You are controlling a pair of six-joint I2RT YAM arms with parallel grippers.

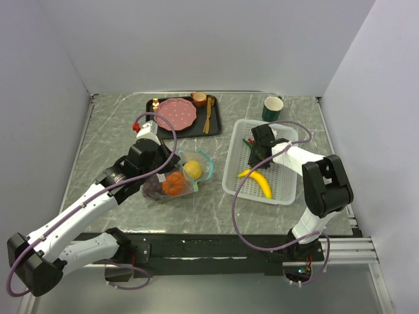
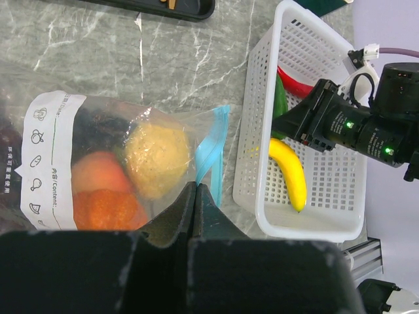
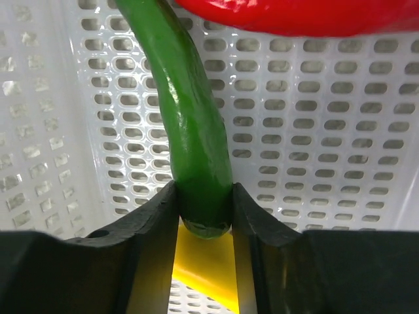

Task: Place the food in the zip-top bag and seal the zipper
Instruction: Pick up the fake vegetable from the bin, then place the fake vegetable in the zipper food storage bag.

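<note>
**Right gripper on green chili in basket; left gripper pinching bag mouth**

Right arm reaches forward over the white plastic mesh basket [image 1: 288,196], wrist tipped down. The right gripper [image 3: 203,196] is part closed, both fingers pressing the sides of a glossy green curved toy chili [image 3: 190,118]. A red toy chili [image 3: 301,16] lies just beyond the fingertips, beside the green one. A yellow toy banana [image 3: 203,268] lies on the basket floor, below and behind the fingers.

Left arm stretches diagonally across the grey marbled table [image 1: 111,137]. The left gripper [image 2: 194,193] is fully closed, pinching the edge of the clear soft zip-top bag [image 2: 118,111] just beside the thin teal-blue zipper strip [image 2: 213,154].

Inside the bag, just ahead of that gripper:
- a yellow round toy lemon [image 2: 157,160]
- an orange round toy fruit [image 2: 105,190]
- dark purple toy grapes [image 1: 152,188]

Well beyond the left gripper is a black tray [image 1: 213,127] with a pink plate [image 1: 175,112]. A dark green cup [image 1: 272,108] stands beyond the right gripper.
</note>
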